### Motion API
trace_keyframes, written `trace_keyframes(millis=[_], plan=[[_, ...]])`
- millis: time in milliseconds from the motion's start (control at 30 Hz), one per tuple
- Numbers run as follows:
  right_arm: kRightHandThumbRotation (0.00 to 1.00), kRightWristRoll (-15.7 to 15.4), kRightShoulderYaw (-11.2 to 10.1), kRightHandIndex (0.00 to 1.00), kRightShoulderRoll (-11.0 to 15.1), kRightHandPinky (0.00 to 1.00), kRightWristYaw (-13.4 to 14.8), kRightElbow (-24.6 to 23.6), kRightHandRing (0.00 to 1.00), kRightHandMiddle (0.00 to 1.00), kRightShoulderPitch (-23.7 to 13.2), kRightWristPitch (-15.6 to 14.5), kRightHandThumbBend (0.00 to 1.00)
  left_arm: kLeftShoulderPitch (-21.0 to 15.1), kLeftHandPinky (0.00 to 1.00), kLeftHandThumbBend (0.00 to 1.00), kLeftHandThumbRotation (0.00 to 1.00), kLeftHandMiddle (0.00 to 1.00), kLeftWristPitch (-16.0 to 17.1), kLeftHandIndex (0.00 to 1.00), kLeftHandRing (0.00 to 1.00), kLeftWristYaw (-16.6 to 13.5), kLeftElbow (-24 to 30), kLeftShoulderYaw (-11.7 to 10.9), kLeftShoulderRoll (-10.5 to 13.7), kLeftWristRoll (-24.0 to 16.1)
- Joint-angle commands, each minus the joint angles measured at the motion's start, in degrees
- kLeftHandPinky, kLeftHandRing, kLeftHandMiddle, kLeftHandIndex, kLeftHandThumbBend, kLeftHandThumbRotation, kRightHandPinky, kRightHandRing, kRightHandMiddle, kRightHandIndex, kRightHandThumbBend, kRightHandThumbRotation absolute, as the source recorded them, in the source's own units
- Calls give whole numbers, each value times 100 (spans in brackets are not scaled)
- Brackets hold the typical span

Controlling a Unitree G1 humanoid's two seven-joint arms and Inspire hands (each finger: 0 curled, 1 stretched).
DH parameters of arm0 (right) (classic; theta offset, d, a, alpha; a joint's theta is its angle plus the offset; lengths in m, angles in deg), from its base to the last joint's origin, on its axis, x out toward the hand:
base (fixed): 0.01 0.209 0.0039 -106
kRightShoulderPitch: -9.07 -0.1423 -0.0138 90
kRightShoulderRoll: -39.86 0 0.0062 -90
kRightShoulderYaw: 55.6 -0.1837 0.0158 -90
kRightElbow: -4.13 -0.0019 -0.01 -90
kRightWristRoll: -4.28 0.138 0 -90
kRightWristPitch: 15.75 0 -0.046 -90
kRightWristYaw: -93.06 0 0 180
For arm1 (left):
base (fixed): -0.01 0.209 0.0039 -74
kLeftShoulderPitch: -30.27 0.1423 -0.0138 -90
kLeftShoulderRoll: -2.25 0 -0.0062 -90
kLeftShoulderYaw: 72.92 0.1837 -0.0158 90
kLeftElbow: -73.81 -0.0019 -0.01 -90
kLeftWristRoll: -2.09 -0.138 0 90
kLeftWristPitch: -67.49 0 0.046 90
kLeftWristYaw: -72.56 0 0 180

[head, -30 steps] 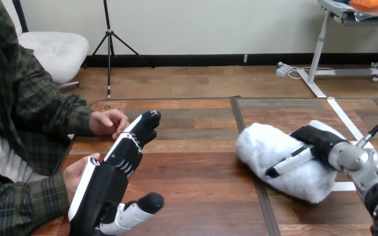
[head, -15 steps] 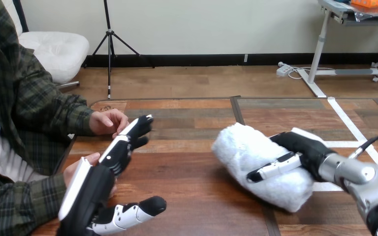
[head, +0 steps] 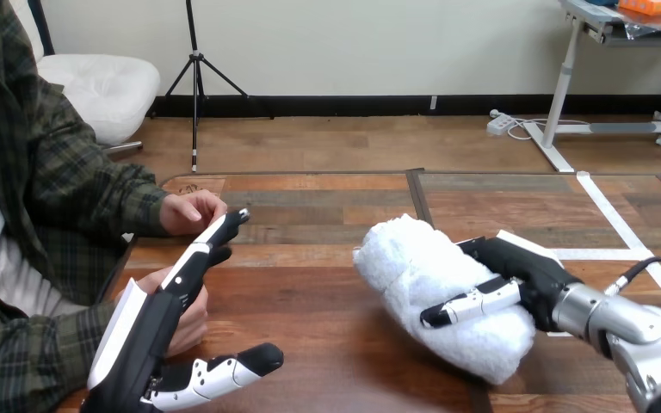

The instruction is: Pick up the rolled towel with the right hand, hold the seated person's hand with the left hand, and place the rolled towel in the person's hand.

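Shifted left: rolled towel [head: 422,288], grasped in right robot hand [head: 516,274], well right of left robot hand [head: 151,331]. That one hovers open, fingers straight, in front of the person's hand [head: 192,321]. Risk: soft roll sags, slips from shallow grip.

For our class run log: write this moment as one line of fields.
right hand: shut on rolled towel | left hand: open, beside person's lower hand, not holding it | handover: not yet done
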Motion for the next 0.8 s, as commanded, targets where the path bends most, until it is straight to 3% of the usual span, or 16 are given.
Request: trace_keyframes(millis=[0,200,400,767], plan=[[0,891,-541,21,-76,8,-276,-1991,13,18,257,-221,78,-264,89,100,66,93,-111,91,93,-478,453,-349,252,-706],[0,1233,-617,22,-103,8,-368,-2737,13,19,650,-304,76,-290,84,100,65,91,-179,90,90,-685,537,-539,365,-1035],[0,1617,-675,23,-143,8,-457,-3368,13,19,975,-589,73,-325,77,100,62,88,-206,87,84,-851,624,-703,455,-1263],[0,2069,-682,23,-199,9,-359,-4427,14,20,1549,-991,74,-208,68,100,57,84,-706,86,78,-879,1319,-1041,750,-1910]])
